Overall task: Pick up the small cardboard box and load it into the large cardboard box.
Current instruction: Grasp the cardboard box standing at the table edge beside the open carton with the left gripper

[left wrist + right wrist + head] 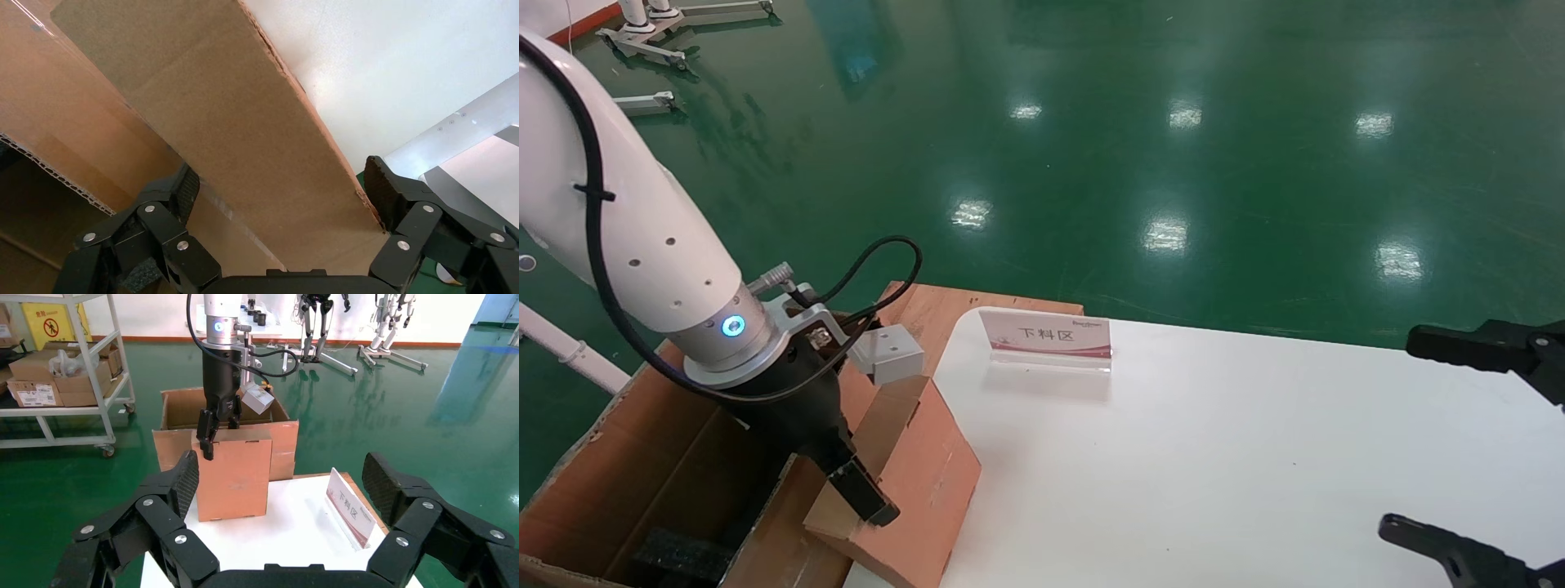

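Small cardboard box [911, 482]: plain reddish-brown flat carton, unprinted, with a paler tan narrow top side and a rough, slightly torn edge visible in the left wrist view [245, 122]. It stood upright on its narrow end at the desk's left edge, right against the large cardboard box [641, 457], tilted a little.

Left pincer [862, 498] was at the small box's top edge. Its jaws straddled the narrow side: one black finger [866, 494] lay on the broad face toward the desk, the other was hidden behind the carton. In the left wrist view both pads sat close to the carton's sides; firm contact couldn't be confirmed there, and the right wrist view showed the fingers open over the top edge [211, 432].

Large box: deep brown corrugated carton with tall open flaps, standing off the desk's left side, with a black foam block [678, 555] inside.

Right pincer [1475, 441] was over the desk's right side, well apart from both boxes, jaws wide open and holding nothing.

Desk [1254, 457]: white, rounded corner, carrying a small acrylic sign [1046, 336] with black-printed characters near its far edge. Floor [1173, 122] was glossy green, reflecting ceiling lights. A metal shelf rack [61, 373] with cartons stood beyond.
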Motion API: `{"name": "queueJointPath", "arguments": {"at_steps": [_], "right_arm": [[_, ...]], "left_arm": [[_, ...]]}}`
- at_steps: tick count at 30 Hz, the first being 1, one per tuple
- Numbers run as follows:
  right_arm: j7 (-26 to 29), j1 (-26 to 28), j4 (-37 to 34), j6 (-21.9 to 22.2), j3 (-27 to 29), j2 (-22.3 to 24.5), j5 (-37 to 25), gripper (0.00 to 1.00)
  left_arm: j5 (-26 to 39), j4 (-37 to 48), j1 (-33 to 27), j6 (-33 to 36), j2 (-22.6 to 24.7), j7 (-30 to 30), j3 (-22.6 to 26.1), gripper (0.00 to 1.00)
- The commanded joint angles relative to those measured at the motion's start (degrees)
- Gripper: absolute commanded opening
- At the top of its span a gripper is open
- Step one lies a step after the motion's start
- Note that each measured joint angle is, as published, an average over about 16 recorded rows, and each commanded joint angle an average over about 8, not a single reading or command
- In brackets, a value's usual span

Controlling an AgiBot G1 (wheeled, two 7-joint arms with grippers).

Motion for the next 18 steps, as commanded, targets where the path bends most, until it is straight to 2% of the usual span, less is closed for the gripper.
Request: {"name": "queueJointPath", "arguments": {"at_steps": [1, 18], "right_arm": [[0.00, 0.00, 0.00, 0.00, 0.00, 0.00, 0.00, 0.00], [0.01, 0.00, 0.00, 0.00, 0.00, 0.00, 0.00, 0.00]], "left_arm": [[-0.01, 0.00, -0.04, 0.06, 0.02, 0.00, -0.02, 0.00], [-0.05, 0.01, -0.16, 0.31, 0.10, -0.01, -0.09, 0.00]]}}
